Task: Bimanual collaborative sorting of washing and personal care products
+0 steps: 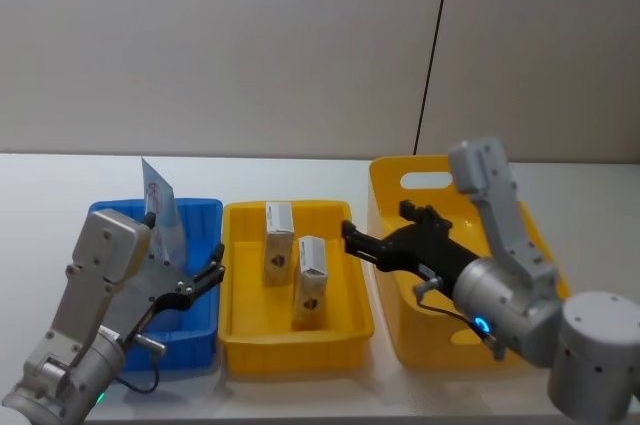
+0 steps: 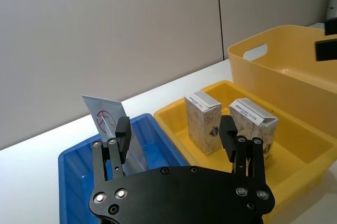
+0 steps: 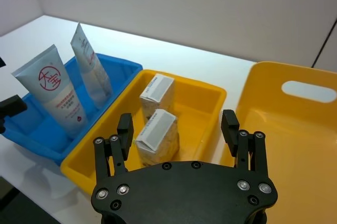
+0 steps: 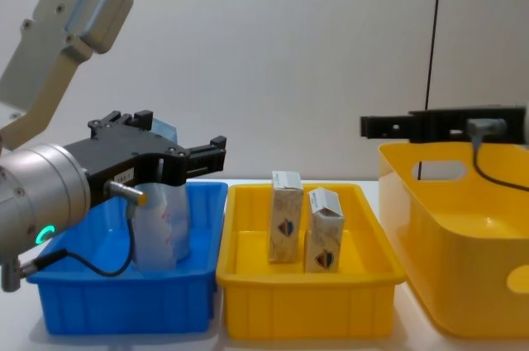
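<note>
Blue bin, yellow tray, yellow basket: smooth glossy plastic. Two cartons: matt printed card. Two tubes: smooth plastic, soft sheen. Left hand, right hand: matt black, bright metal screws. Desk: smooth white, slight sheen.

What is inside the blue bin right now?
In the blue bin stand a wide tube with a red emblem and a slim tube. The floor directly behind them is covered.
</note>
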`<state>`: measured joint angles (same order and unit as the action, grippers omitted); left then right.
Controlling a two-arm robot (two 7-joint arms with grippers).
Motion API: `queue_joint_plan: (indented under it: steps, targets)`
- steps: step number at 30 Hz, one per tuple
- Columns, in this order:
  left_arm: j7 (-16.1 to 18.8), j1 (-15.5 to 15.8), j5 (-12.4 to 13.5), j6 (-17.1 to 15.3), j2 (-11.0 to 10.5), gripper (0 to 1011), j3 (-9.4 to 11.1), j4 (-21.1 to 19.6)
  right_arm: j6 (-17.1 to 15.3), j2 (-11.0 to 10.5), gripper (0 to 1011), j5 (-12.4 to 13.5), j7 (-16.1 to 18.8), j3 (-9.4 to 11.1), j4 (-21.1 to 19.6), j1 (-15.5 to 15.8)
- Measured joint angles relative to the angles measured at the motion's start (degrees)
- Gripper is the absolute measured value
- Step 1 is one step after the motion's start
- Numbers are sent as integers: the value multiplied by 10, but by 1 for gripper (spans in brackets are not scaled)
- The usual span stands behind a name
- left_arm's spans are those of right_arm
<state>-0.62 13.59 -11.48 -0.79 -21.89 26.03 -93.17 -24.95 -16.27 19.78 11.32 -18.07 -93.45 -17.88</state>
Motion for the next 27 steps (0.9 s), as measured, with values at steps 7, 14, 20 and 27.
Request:
queue_joint_plan:
  steps: [7, 14, 20, 27]
  targets:
    - [0, 0, 0, 0, 0, 1003, 0, 0, -36, 16, 1003, -15, -7, -23, 22, -34]
    - [0, 0, 0, 0, 0, 1003, 0, 0, -54, 34, 1003, -42, -20, -51, 64, -67]
    - [0, 0, 0, 0, 0, 1002, 0, 0, -55, 51, 1003, -59, -32, -67, 108, -87]
    - [0, 0, 0, 0, 0, 1003, 0, 0, -44, 68, 1003, -68, -41, -73, 148, -99]
